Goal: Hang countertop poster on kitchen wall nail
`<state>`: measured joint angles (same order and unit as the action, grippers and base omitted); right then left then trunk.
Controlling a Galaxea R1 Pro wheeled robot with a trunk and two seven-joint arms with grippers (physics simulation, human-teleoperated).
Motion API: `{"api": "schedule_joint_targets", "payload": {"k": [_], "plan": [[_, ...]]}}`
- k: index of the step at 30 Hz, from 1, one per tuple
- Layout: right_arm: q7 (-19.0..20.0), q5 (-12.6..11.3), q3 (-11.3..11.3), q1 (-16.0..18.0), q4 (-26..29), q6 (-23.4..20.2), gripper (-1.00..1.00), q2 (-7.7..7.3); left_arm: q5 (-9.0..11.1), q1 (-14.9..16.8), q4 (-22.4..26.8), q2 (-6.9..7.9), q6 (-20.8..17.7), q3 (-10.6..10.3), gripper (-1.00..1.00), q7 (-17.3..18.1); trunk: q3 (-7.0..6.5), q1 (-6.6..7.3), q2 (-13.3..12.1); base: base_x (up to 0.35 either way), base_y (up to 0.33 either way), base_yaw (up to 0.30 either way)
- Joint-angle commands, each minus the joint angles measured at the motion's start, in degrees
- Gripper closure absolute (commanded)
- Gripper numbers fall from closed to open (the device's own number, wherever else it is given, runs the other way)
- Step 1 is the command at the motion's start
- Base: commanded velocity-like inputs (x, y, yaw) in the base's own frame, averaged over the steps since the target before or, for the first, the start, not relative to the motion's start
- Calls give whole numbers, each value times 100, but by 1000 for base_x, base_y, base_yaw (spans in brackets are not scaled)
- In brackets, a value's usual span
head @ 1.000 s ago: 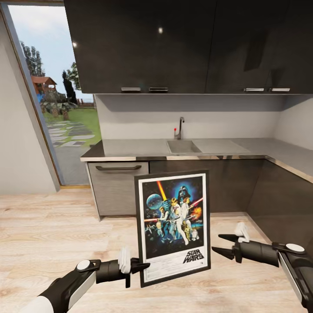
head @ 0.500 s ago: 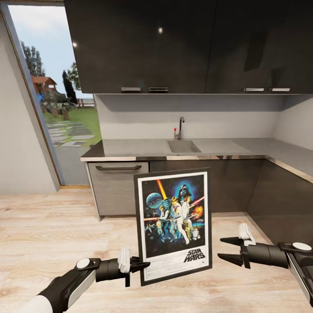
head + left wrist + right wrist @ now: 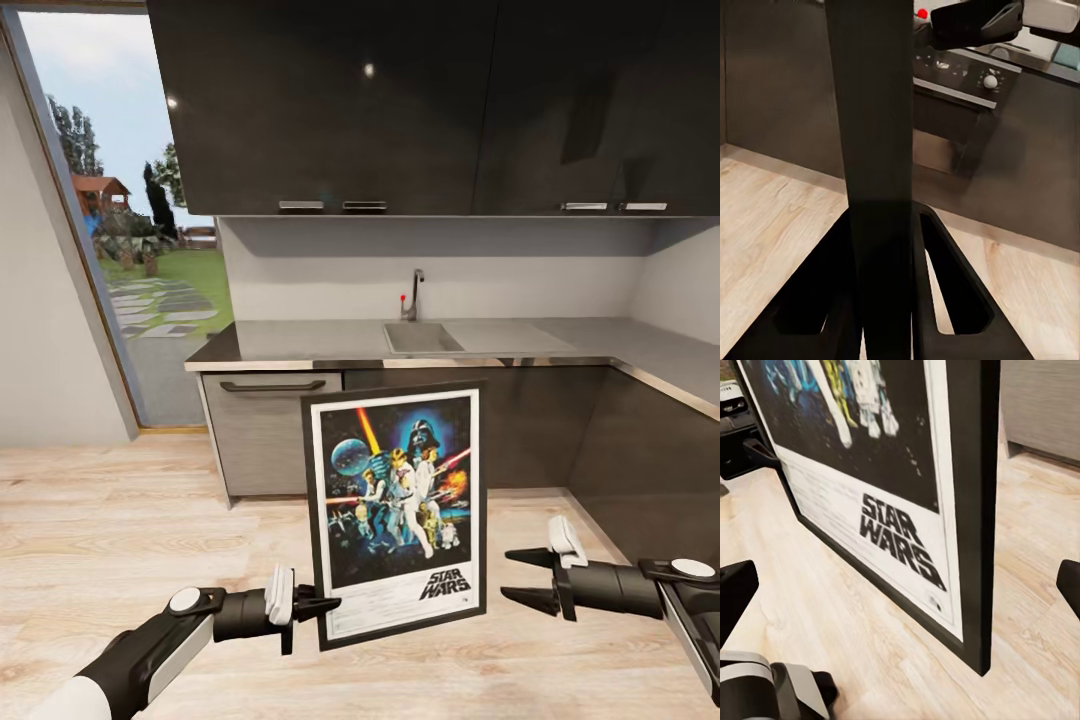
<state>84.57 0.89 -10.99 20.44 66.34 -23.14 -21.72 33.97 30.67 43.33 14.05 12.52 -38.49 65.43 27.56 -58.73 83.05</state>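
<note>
Shifted a touch leftward and turned more square to the camera over the last second, poster (image 3: 395, 515) up and carried upright above the floor, pinched at its lower left edge by the left gripper (image 3: 318, 605), fingers (image 3: 960, 300) closed either side of the frame. Right gripper (image 3: 522, 575) just beside the far edge, fingers spread, holding nothing. Pickup done; finding a wall nail and hanging yet to come
</note>
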Motion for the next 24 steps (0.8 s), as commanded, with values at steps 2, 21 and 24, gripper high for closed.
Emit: {"api": "schedule_joint_targets", "payload": {"k": [2,21,24], "plan": [[77,12,-7,4,-1,-60,-100,1,48,9,12,8,32,-36,100,28,6,0,4,0,0,0],[136,17,5,4,-7,-46,-100,1,49,9,26,27,32,-27,100,475,6,0,4,0,0,0],[139,13,7,4,-12,-42,-100,1,49,9,26,27,33,-27,100,476,6,0,4,0,0,0]]}}
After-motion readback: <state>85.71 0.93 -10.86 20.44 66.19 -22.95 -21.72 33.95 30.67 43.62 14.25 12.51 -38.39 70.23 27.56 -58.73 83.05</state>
